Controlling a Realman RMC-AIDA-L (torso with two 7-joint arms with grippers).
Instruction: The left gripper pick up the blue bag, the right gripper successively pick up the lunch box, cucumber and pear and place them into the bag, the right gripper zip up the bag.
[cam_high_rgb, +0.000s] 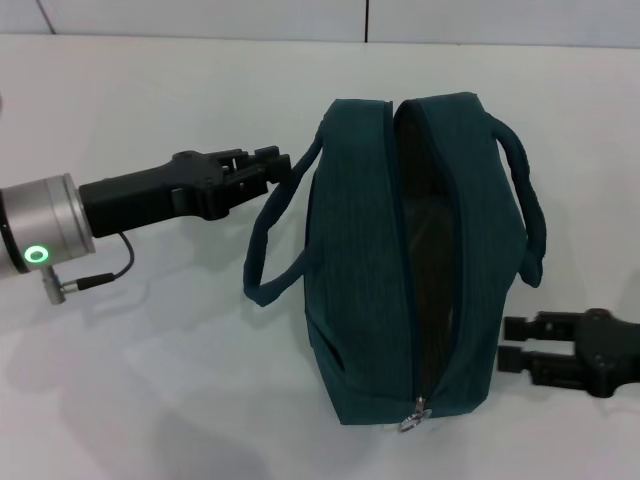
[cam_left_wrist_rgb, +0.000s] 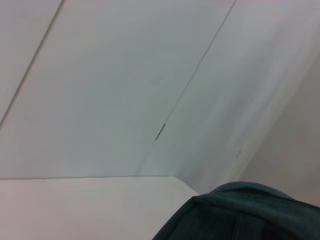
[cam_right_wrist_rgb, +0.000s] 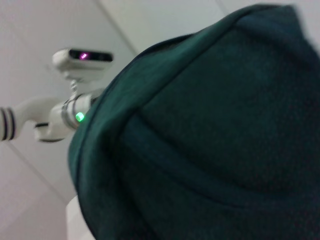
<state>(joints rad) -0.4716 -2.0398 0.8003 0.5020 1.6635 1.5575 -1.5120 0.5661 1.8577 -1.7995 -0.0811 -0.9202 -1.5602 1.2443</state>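
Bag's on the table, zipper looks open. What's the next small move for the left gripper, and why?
Probably ease the left gripper forward onto the near handle and close. It sits right at that strap, seemingly not holding it yet, and the blue bag rests on the table with its zipper open. The right gripper is moving beside it.

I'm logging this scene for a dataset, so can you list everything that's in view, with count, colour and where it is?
Bag: one, dark teal-blue, middle of the table, zip open along the top.
Handles: two, same teal-blue, one on each long side of the bag.
Zip pull: one, silver, at the end of the bag nearest the robot.
Table: one, white, under everything.
Left gripper: one, black, on a silver wrist with a green ring, at the bag's left handle, fingers partly open.
Right gripper: one, black, low beside the bag's right side, fingers apart, holding nothing.
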